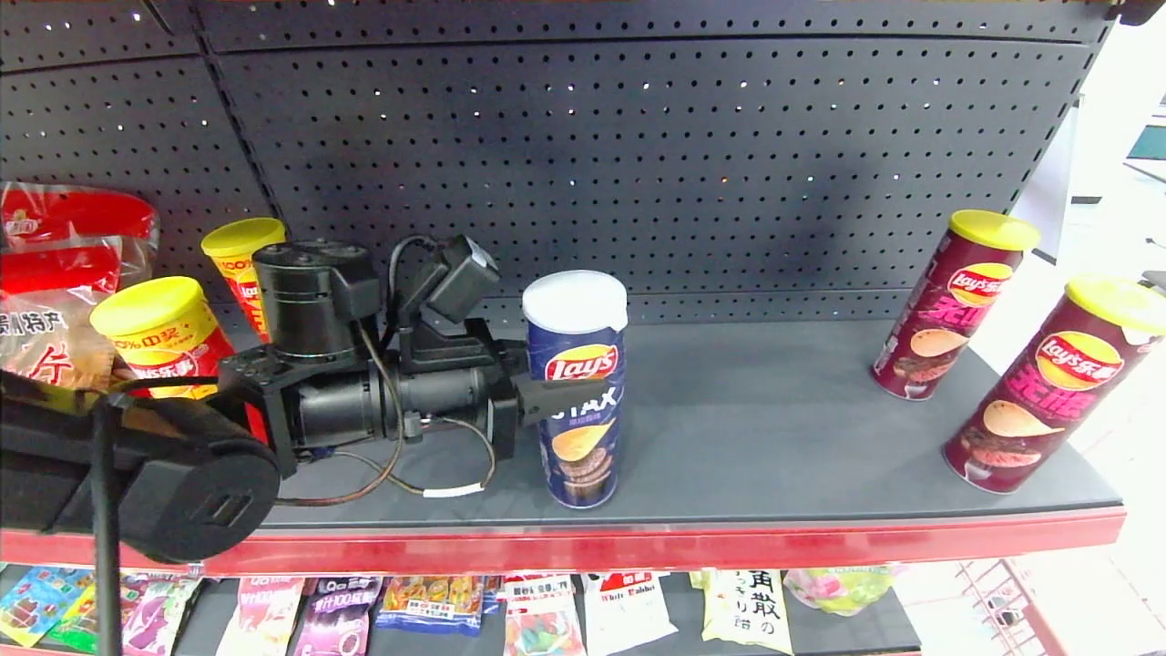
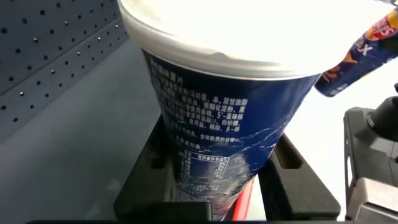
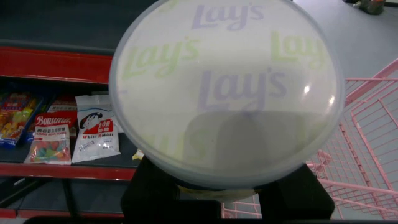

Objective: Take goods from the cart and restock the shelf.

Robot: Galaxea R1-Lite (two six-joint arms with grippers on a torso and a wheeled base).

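Observation:
A blue chips can (image 1: 580, 392) with a white lid stands upright on the grey shelf deck (image 1: 756, 428), near the red front edge. My left gripper (image 1: 592, 399) comes in from the left and is shut on the can's middle. In the left wrist view the can (image 2: 217, 124) sits between the two black fingers (image 2: 146, 168). My right gripper (image 3: 217, 200) is shut on a second chips can, whose translucent white lid (image 3: 227, 87) fills most of the right wrist view. That can's body is hidden.
Two maroon cans (image 1: 952, 305) (image 1: 1048, 387) stand at the deck's right end. Two red yellow-lidded cans (image 1: 164, 337) (image 1: 241, 260) and a red bag (image 1: 55, 264) stand at the left. Bare deck lies between. Snack bags (image 1: 629, 610) fill the shelf below. The pink cart (image 3: 367, 155) is beside the right gripper.

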